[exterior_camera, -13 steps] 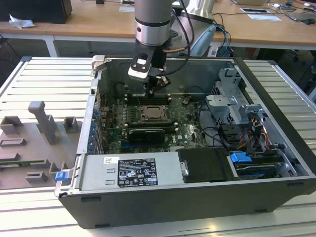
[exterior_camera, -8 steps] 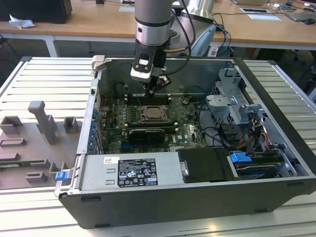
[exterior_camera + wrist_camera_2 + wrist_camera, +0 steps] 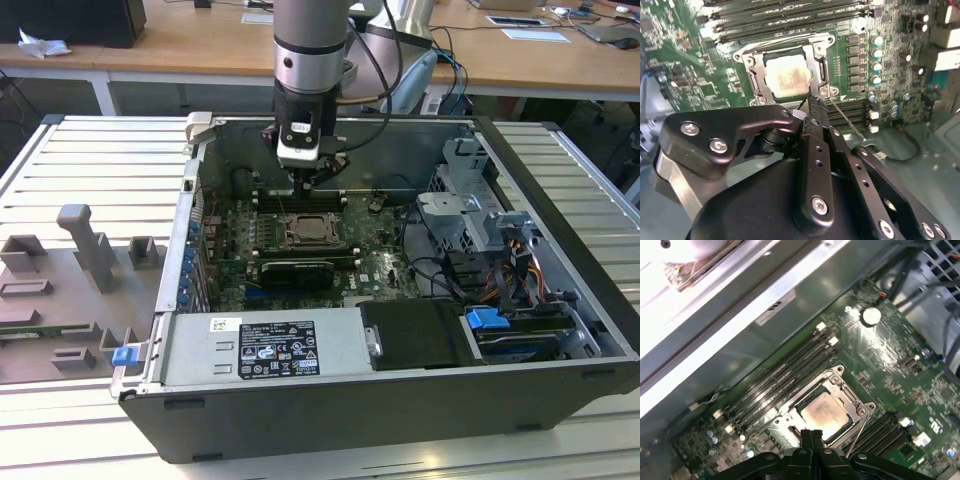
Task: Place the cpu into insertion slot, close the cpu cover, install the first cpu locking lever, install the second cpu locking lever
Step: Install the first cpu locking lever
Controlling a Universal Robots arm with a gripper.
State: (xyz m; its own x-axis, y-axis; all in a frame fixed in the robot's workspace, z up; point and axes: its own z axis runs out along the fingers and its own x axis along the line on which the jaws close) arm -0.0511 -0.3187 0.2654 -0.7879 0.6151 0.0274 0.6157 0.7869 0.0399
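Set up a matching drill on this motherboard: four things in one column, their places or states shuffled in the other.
Things
1. pale beige-gold square chip
2. thin silvery metal frame plate
3. long narrow black memory slots
4. black pincer

Places or states
A. parallel rows beside the frame plate
B. shut, tips at the frame plate's corner
C. lying flat around the chip
D. showing through the plate's central window

Pairs: 1-D, 2-C, 3-A, 4-B
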